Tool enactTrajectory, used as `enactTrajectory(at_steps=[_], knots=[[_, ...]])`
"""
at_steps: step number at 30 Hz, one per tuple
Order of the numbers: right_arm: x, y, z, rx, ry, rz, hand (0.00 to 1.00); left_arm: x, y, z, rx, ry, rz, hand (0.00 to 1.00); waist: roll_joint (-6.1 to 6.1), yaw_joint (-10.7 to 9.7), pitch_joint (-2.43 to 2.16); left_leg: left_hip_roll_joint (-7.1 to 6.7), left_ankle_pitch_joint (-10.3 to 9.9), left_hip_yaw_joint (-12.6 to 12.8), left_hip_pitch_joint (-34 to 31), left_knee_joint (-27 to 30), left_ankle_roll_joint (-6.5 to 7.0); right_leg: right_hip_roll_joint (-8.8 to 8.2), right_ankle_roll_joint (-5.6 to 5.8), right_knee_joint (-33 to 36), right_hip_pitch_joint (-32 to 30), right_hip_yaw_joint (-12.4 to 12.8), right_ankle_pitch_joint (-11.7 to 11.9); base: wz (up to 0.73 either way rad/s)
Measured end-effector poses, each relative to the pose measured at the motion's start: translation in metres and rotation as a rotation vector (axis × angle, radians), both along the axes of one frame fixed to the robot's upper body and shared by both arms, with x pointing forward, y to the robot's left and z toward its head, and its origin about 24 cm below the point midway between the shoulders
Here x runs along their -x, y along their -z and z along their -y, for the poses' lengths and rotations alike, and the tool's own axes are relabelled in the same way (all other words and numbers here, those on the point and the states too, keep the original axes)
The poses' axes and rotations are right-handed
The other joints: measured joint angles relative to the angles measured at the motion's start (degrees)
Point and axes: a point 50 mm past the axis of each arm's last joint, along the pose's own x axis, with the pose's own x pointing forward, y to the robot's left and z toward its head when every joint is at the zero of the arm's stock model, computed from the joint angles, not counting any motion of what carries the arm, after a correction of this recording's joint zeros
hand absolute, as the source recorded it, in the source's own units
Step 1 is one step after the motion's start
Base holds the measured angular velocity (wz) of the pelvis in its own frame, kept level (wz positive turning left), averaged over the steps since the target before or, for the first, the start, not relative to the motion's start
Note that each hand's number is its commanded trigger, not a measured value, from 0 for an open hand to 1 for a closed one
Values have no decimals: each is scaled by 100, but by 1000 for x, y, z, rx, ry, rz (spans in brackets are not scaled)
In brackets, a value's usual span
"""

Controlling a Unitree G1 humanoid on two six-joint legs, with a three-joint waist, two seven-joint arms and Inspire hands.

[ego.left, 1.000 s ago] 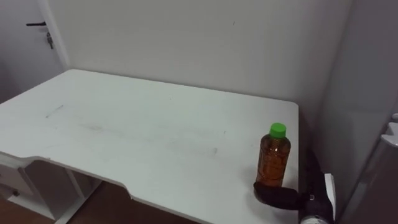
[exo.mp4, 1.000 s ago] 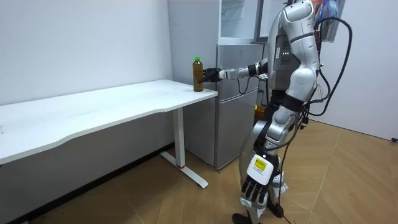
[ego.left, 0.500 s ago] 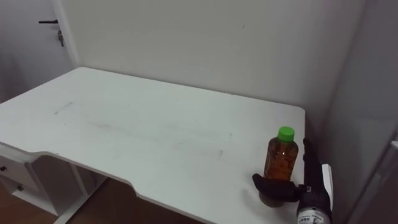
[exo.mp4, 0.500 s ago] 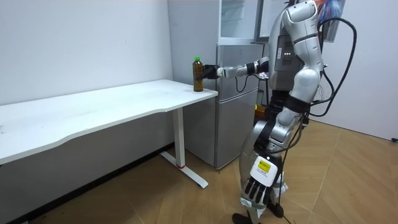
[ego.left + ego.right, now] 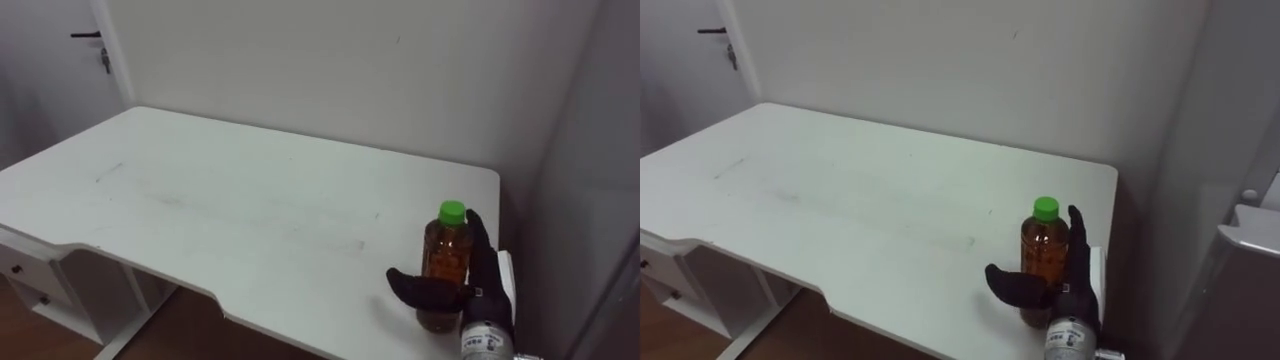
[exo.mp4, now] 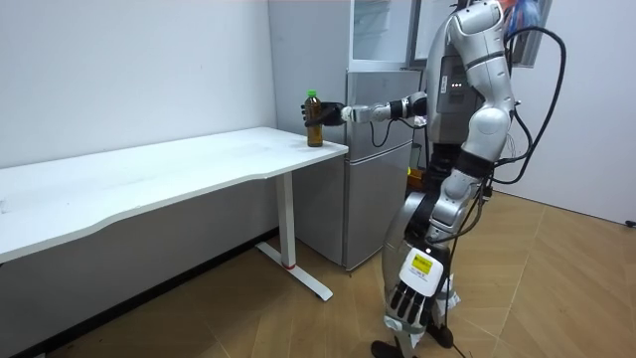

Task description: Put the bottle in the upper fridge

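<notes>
left eye view, bottle (image 5: pixel 444 255) on table (image 5: pixel 250 210), straight-fingered right hand (image 5: pixel 487 285) flanking it

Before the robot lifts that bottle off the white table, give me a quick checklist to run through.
1. Bottle upright on the table, green cap on: ok.
2. Right hand placed at the bottle, thumb across its front, fingers behind it: ok.
3. Grip closed: not ok, the fingers look straight.
4. Bottle's footing: ok, though it stands near the table's corner.
5. Left hand free: ok, it hangs open by the leg.
6. Upper door of the fridge open: yes.
</notes>
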Motion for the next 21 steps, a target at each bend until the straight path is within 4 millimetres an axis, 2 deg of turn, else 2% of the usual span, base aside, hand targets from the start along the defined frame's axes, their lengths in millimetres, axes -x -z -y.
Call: enactTrajectory(at_steps=[1, 11, 21], knots=[[0, 0, 0, 0, -5, -1, 100, 0, 0, 0, 1, 0, 0, 0, 0, -1, 0, 0, 0, 0, 1, 0, 0, 1, -1, 0, 2, 0, 1, 0], [-1, 4, 0, -11, -41, -24, 100, 0, 0, 0, 9, 1, -5, 0, 28, -6, 17, -3, -2, -48, -18, 61, 0, -19, -4, 34, 25, -90, 2, 2], [-1, 12, 6, -31, -30, -53, 100, -2, 0, 0, 8, -8, -8, 0, -1, -8, 6, -65, 0, -80, -38, 101, 30, -81, 32, 28, 42, -147, -33, 3]])
